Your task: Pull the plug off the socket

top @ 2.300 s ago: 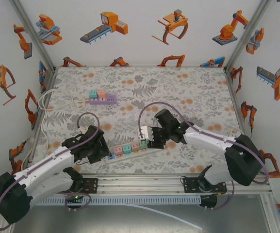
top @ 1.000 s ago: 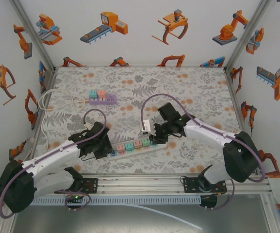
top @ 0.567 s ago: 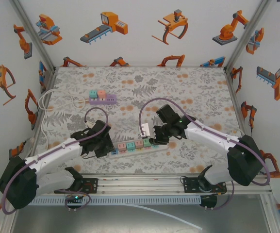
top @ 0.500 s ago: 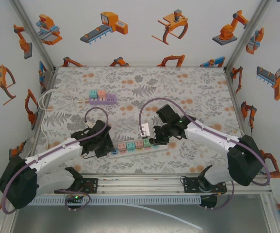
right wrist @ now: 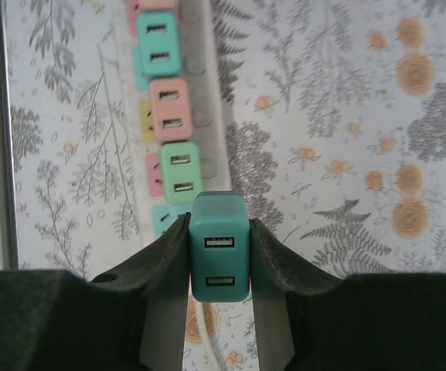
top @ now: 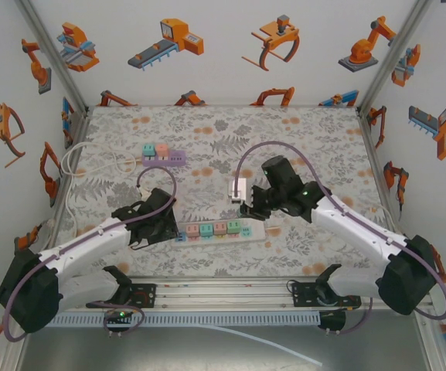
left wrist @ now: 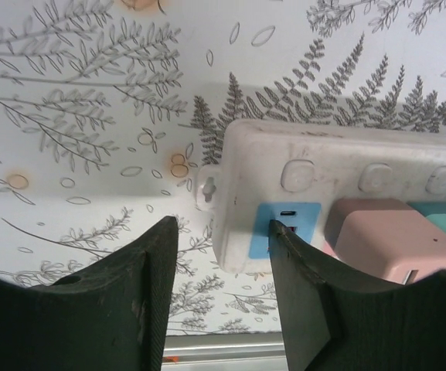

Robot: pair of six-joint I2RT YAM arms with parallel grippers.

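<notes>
Because the job needed one part to come away while the other stayed put, the two arms shared the work. The right gripper was closed narrowly on the teal plug, one finger flat against each side. It held the plug above the table, clear of the power strip and touching none of it. By that showing, the plug was already out of its socket.

The left gripper sat at the strip's far-left end with its fingers spread fairly wide. One finger lay beside the end and the other over the strip's top face near a blue patch. This looked like bracing, to stop the strip riding up with the pull. Whether the finger was actually pressing on the plastic could not be told from the wrist view.

Below the held plug, four adapters, pink, teal, pink and green, were seated in a row along the strip. A pale blue socket face nearest the plug was probably the one left vacant.

Well apart, toward the far-left of the table, lay a purple strip with a white cable looping off it. Neither stood in the way. The seated adapters were the nearest things the right fingers could knock.
</notes>
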